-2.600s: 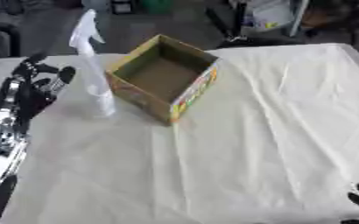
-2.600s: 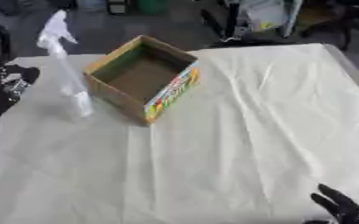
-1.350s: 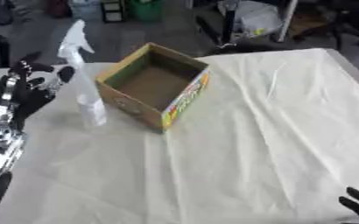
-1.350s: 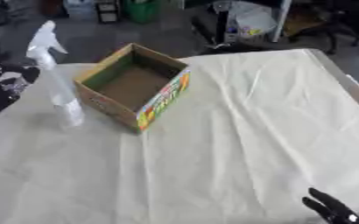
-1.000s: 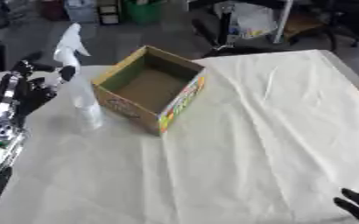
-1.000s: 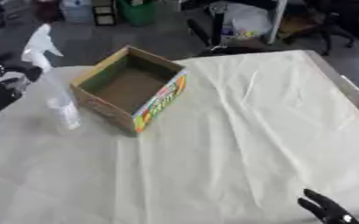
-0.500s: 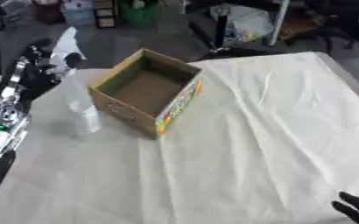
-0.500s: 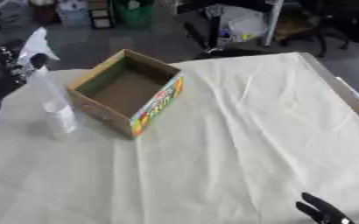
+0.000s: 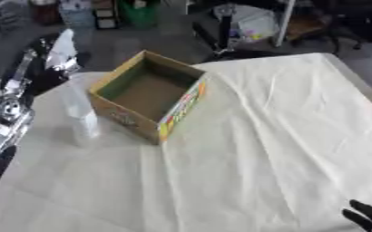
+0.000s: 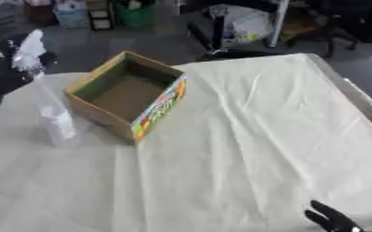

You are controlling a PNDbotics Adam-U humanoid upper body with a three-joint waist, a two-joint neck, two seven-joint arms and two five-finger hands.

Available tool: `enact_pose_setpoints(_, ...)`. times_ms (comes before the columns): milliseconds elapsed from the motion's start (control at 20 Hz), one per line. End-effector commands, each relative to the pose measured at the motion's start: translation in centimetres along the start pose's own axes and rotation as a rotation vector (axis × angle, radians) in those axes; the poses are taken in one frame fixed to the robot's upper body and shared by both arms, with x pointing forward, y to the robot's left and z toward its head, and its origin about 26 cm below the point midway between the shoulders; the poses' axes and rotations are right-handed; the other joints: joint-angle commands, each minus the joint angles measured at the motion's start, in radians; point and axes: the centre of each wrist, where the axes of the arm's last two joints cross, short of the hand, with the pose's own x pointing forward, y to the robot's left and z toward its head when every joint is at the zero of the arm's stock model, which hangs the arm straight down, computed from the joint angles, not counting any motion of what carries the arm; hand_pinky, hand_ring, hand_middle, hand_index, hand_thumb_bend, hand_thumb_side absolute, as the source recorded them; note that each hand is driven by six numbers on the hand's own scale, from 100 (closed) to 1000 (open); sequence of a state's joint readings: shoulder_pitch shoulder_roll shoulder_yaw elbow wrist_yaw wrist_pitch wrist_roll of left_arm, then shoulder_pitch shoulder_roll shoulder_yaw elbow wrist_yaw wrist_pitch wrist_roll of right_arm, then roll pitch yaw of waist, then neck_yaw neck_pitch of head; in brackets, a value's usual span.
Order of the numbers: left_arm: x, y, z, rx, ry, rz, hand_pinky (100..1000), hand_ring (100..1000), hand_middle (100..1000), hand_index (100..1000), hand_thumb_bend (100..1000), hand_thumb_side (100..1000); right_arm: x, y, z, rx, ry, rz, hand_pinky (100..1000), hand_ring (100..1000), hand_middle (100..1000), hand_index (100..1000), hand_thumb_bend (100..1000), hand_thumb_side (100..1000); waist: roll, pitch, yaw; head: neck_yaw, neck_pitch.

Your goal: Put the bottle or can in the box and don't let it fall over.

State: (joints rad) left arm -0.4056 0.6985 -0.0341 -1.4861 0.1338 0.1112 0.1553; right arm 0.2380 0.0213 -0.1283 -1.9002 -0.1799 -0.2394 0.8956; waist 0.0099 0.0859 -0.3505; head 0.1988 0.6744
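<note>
A clear plastic spray bottle with a white trigger head [image 10: 50,102] stands upright just left of an open brown cardboard box [image 10: 125,96] on the cream-clothed counter [image 10: 245,136].

You are looking down from the head through 2 eyes set side by side, both facing forward and down at the table [image 9: 245,149]. Each takes in the cloth up to the far edge, plus the cluttered floor beyond. Both views share the box [image 9: 148,100], the bottle [image 10: 50,106] to its left and the right hand [image 10: 330,218] at the near right corner. The right eye sits a little further right, so everything lies further left in it; the left arm [image 9: 11,106] shows more fully in the left eye.
</note>
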Motion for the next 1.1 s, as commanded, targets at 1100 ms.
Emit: enact_pose_setpoints(1100, 1.0, 1.1, -1.7, -0.043, 0.001, -0.022, 850, 900, 537, 836, 520, 299, 0.2, -0.2, -0.2, 0.024, -0.002, 0.014, 748, 1000, 1000, 1000, 100, 470, 0.001, -0.005, -0.013, -0.009, -0.016)
